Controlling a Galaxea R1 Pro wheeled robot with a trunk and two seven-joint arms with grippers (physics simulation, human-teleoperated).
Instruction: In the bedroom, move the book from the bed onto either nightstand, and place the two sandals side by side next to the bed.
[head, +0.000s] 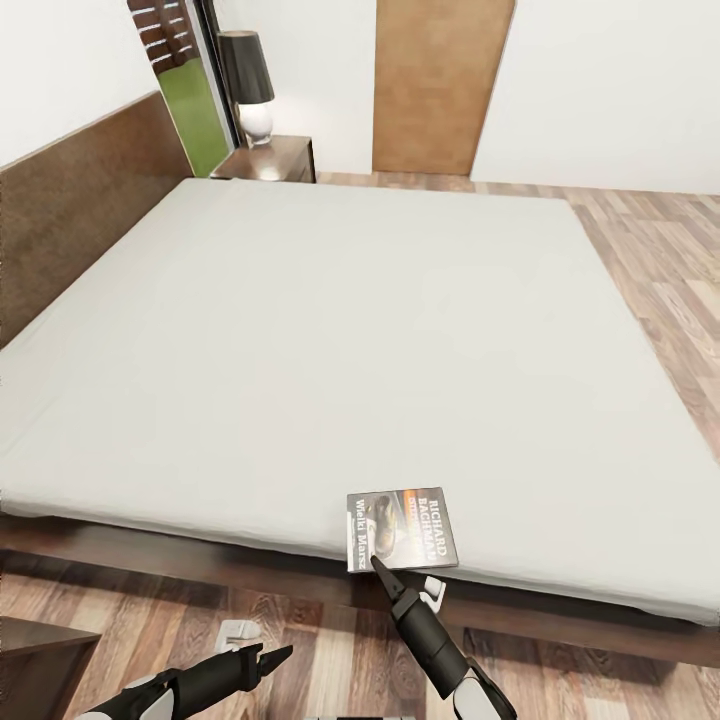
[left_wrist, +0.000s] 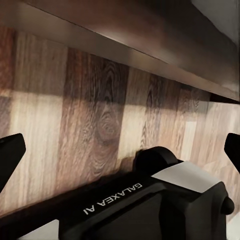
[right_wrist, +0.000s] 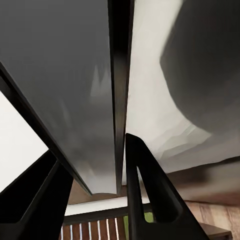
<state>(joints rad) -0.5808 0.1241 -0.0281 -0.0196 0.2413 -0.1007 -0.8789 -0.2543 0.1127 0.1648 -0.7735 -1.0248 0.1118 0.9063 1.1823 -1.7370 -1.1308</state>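
Now right gripper (head: 378, 562) fingers narrow, holding lifted book (head: 401, 528) near bed (head: 300, 330) edge, lower centre. Left gripper (head: 272, 658) fingers wide, empty.

Matt pale cloth mattress (head: 330, 340) on dark wooden bed frame (head: 200, 565), glossy paperback book (head: 402, 528), wood-plank floor (head: 660, 260).

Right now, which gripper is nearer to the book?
Right. The right gripper holds the book between its fingers, lifted clear of the bed. The left gripper hangs lower, over the floor beside the bed frame, well apart from the book.
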